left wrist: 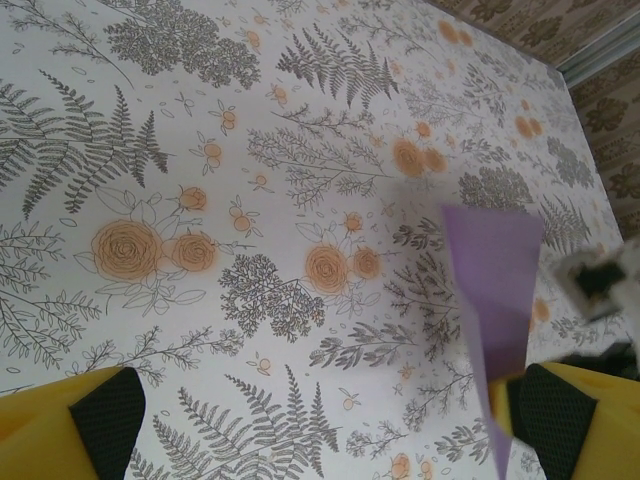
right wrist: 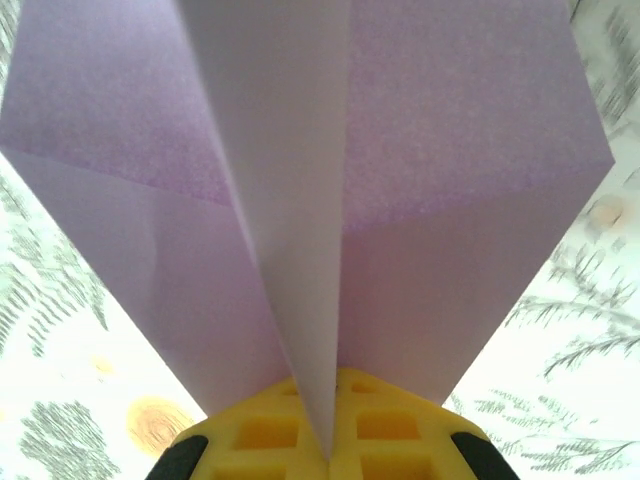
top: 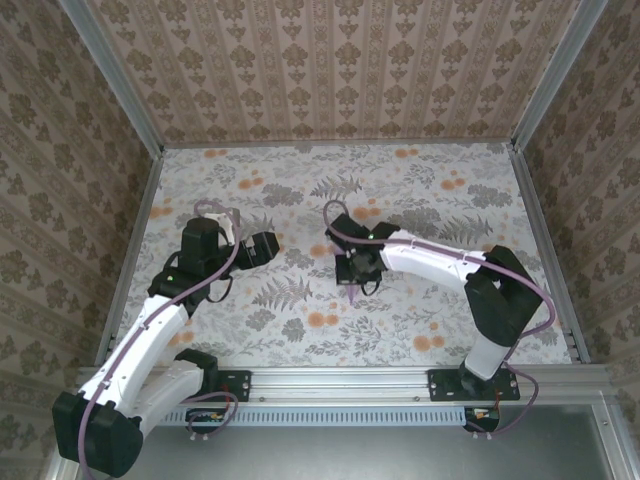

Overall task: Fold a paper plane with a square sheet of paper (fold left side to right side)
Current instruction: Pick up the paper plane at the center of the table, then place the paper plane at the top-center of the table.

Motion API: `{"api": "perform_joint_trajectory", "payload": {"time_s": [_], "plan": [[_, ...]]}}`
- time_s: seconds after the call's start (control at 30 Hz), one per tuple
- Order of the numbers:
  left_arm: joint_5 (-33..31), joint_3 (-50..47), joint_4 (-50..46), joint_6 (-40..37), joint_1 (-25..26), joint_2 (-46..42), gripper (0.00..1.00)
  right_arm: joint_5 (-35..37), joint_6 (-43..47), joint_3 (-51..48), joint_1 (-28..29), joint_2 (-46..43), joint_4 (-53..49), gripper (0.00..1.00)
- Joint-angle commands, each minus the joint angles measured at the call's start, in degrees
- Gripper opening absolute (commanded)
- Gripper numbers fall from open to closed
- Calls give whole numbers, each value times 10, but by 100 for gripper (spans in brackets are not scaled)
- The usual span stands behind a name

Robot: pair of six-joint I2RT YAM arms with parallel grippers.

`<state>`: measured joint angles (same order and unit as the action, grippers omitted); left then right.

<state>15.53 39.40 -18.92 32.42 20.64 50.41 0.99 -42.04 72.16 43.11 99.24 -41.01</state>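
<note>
There is one paper plane (top: 353,297), a narrow pointed dart of pale lilac paper with a fold down its centre and creases across its wings. It sits a little right of the table's middle, slightly toward the near edge. In the top view only a small lilac tip of it pokes out from under the right gripper (top: 354,272), pointing toward the near edge. The right wrist view shows the plane (right wrist: 300,150) spreading wide away from the camera, its two wings meeting at the centre fold. Its narrow end is pinched between the yellow fingers of the right gripper (right wrist: 330,445), which are clamped tight on the fold. I cannot tell whether any part of the paper touches the table. In the left wrist view the plane (left wrist: 490,280) hangs with its broad end up and tapers downward. There are two arms, both white and black. The left gripper (top: 262,247) is left of the table's middle, well apart from the plane. Its two yellow, black-padded fingers (left wrist: 110,415) are spread fully wide with nothing between them. The table (top: 420,190) is covered in a white sheet printed with grey ferns and orange flowers. Brown patterned walls (top: 330,70) close it in at the far, left and right edges.
</note>
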Motion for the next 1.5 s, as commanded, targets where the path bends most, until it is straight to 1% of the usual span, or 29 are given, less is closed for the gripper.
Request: {"api": "perform_joint_trajectory", "payload": {"time_s": [0.0, 0.23, 0.43, 0.63, 0.8, 1.13, 1.47], "plan": [[17, 0, -20, -21, -5, -4, 100, 10, 46, 67, -32, 49, -69, 0], [16, -2, -46, -31, -10, -12, 100, 2, 84, 218, -90, 163, -122, 0], [15, 2, -56, -41, -16, -12, 100, -6, 107, 332, -115, 259, -160, 0], [18, 1, -54, -43, -21, -11, 100, 3, 122, 403, -129, 318, -184, 0], [21, -3, -52, -42, -23, -11, 100, 21, 133, 437, -133, 349, -201, 0], [27, -6, -48, -41, -24, -12, 100, 19, 134, 462, -137, 386, -204, 0], [31, -5, -47, -41, -24, -12, 100, 14, 137, 464, -136, 391, -205, 7]]}}
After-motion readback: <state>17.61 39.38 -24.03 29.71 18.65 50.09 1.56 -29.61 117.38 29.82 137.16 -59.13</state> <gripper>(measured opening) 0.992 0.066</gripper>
